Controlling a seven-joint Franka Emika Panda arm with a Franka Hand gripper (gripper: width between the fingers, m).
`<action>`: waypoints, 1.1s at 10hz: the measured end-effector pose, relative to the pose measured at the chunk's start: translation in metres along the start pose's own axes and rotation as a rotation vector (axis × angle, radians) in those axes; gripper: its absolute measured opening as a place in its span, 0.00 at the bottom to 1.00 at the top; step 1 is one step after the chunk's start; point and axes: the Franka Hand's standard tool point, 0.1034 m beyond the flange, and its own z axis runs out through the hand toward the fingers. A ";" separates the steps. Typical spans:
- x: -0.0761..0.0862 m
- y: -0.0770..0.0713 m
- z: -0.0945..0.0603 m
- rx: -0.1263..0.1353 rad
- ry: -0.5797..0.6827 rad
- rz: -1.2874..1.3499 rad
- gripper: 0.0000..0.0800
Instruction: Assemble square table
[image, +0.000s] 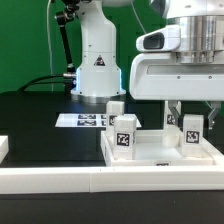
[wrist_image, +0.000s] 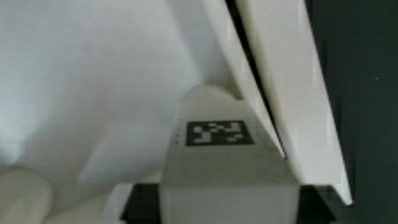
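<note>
Arm (image: 100, 45) stood at upper center of the exterior view on a dark surface (image: 40, 115), green backdrop behind. Claw (image: 190, 112) hung at right of frame, its fingers (image: 172, 112) down over the right part of the slab (image: 150, 152).

Slab lay at lower center-right, recessed face up, just behind the long white wall (image: 110, 182) that ran across the bottom of the frame. Touching or not: couldn't tell.

Four legs upright on or at the slab:
- one near the slab's left part, tag facing the camera (image: 124, 134)
- a smaller one further back, left of center (image: 115, 107)
- one at right (image: 192, 130), directly below the claw and between its fingers
- another further back, near the claw's left finger

Whether the right leg was already seated in the slab couldn't be made out.

Marker board (image: 90, 121) lay flat on the surface left of the slab, in front of the arm's base. A white block (image: 3, 148) sat at the left edge, cut off by the frame.

Wrist view: close-up of the slab's white face (wrist_image: 89, 90), a raised rim (wrist_image: 276, 90) running diagonally, and a tagged leg (wrist_image: 217, 140) standing right beside that rim. Another white leg's rounded part blurred in the lower left corner.

Claw state: jaws partly apart around the right leg; actual contact with it couldn't be told.
</note>
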 end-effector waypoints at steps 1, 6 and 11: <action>0.000 0.000 0.000 0.001 0.000 0.057 0.36; 0.001 0.002 0.000 0.012 0.014 0.470 0.36; 0.000 -0.001 0.001 0.059 -0.003 1.043 0.36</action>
